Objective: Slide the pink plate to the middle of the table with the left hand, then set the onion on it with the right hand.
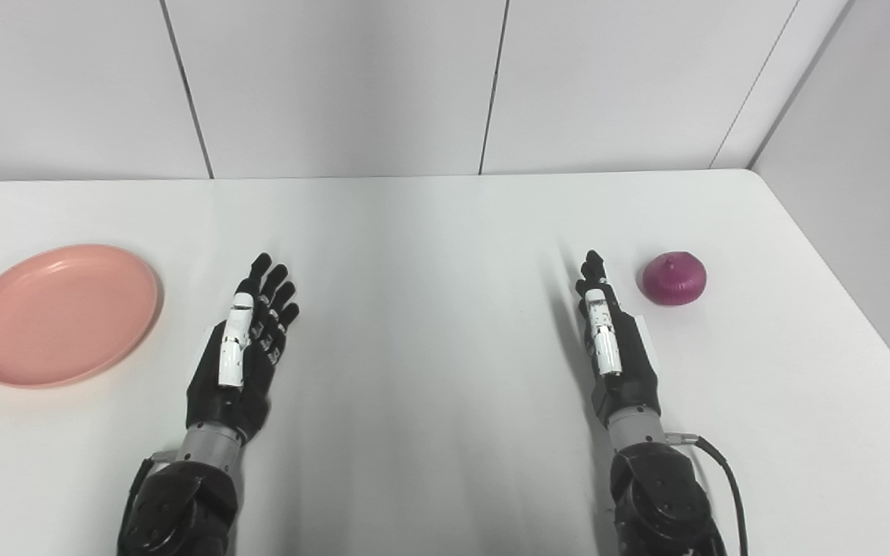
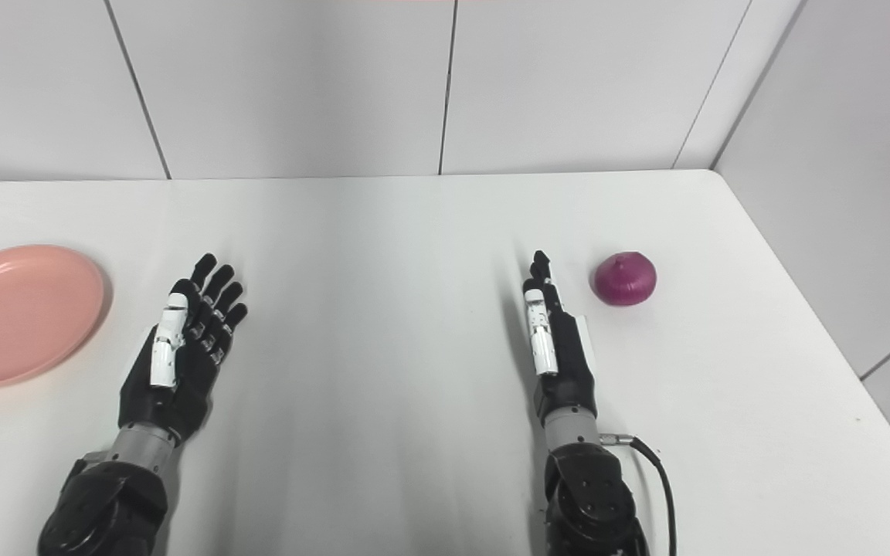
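The pink plate [image 1: 59, 313] lies empty at the table's left side. The purple onion [image 1: 674, 278] sits on the table at the right. My left hand [image 1: 248, 344] is open with fingers stretched forward, over the table to the right of the plate and apart from it. My right hand [image 1: 611, 336] is open, fingers straight and edge-on, just left of the onion and a little nearer to me, not touching it. Both hands hold nothing.
The white table [image 1: 429, 255] runs back to a panelled wall. Its right edge lies beyond the onion. A black cable [image 1: 727, 479] trails from my right wrist.
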Robot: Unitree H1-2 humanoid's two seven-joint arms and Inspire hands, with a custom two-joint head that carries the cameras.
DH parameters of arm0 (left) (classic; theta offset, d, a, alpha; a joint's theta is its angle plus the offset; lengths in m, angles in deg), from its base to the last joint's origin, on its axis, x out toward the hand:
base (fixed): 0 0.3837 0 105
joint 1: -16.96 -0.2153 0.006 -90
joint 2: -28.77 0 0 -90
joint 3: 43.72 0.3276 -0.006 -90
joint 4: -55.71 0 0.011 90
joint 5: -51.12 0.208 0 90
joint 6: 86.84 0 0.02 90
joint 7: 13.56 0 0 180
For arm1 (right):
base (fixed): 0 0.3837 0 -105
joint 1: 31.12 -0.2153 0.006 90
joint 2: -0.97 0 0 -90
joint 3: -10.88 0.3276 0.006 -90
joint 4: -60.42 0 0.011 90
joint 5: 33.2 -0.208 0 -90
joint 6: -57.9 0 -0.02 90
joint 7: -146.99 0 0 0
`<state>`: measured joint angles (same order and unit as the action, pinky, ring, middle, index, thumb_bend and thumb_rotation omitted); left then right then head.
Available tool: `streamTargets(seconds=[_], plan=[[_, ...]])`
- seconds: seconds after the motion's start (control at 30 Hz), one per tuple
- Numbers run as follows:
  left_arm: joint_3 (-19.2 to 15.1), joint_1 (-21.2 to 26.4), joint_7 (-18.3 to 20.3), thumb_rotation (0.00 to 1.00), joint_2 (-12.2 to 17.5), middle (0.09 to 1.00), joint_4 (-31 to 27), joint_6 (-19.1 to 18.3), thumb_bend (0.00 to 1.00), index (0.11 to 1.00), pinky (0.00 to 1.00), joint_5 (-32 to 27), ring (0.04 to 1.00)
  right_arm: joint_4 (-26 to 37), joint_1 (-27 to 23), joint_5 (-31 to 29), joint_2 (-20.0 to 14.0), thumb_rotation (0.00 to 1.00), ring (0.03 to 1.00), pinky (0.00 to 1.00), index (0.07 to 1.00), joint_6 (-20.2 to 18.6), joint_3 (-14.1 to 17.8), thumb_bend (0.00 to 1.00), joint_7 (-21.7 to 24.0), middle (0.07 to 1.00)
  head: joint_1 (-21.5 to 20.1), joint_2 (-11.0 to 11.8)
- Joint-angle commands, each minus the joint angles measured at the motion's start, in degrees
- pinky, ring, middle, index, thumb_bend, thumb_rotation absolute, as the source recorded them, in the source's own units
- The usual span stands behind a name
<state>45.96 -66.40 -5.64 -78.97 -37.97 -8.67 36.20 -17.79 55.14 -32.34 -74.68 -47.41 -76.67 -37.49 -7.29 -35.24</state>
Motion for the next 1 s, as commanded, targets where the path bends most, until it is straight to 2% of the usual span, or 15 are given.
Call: streamTargets(seconds=[0.0, 0.97], plan=[[0.4, -0.1, 0.2, 1.0, -0.2, 1.0, 1.0, -0.2, 0.42, 1.0, 1.0, -0.2, 1.0, -0.4, -0.5, -0.7, 0.1, 1.0, 0.996, 1.0, 1.0, 0.7, -0.3, 0.18, 1.1, 1.0, 0.0, 0.1], [0.4, -0.2, 0.2, 1.0, 0.0, 1.0, 1.0, -0.5, 0.43, 1.0, 1.0, -0.1, 1.0, -0.4, -0.2, -0.8, 0.1, 1.0, 0.994, 1.0, 1.0, 0.6, -0.4, 0.19, 1.0, 1.0, 0.8, 0.5]])
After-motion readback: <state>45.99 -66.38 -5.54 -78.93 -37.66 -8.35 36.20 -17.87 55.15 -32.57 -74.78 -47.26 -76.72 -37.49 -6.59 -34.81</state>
